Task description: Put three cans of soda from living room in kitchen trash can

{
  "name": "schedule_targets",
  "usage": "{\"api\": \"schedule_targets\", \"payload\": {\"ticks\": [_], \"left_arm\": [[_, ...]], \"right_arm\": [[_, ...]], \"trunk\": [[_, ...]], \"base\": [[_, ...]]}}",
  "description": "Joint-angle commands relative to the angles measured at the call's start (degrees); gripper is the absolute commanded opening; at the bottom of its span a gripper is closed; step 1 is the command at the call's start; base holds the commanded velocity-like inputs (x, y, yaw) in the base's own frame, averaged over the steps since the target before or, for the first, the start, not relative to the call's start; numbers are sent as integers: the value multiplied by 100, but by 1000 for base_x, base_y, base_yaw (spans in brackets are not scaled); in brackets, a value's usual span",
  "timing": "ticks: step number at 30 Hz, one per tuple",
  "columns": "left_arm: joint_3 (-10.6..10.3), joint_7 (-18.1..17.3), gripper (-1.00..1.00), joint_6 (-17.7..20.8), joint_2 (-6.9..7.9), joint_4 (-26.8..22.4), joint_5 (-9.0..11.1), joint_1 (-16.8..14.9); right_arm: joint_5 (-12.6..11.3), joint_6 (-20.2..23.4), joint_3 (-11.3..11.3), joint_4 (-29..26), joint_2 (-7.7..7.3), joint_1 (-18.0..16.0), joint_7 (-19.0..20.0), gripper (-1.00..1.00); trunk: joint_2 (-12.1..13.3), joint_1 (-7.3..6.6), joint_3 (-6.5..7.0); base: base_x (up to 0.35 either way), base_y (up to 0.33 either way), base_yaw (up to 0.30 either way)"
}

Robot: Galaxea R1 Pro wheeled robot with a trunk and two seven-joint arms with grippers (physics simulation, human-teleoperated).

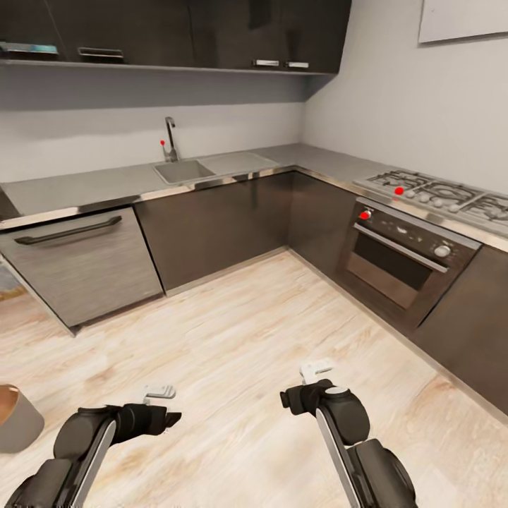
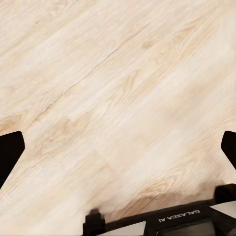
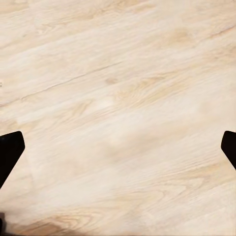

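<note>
Right now you face the kitchen corner, with the tash can (image 1: 17, 416) on the wood floor (image 1: 268, 331) just left of your left hand (image 1: 161, 392). Both that and your right hand (image 1: 315, 370) hang over bare floor, fingers spread apart, empty

Pale wood floor (image 3: 118, 98) lay under the right gripper (image 3: 118, 150), planks running at a slant, grain lines and a few knots showing. Two dark fingertips (image 3: 9, 152) poked in at opposite edges, set wide apart, nothing but bare floor between them. Both tips stood clear of the boards. A darker, shadowed patch sat on the floor close by the gripper's base, beside one fingertip.
</note>
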Motion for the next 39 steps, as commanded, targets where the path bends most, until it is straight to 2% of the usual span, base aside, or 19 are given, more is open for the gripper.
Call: {"api": "schedule_targets", "payload": {"ticks": [1, 24, 39], "left_arm": [[0, 0, 100, 0, 1, 0, 0, -1], [9, 2, 100, 0, 35, -4, 10, -75], [9, 2, 100, 0, 30, -2, 16, -69]], "right_arm": [[-4, 0, 0, 0, 0, 0, 0, 100], [7, 0, 22, 12, -4, -5, 0, 100], [-2, 0, 89, 16, 9, -5, 0, 100]], "trunk": [[0, 0, -5], [0, 0, -127], [0, 0, -212]], "base": [[0, 0, 244], [0, 9, 238], [-24, 268, 226]]}}
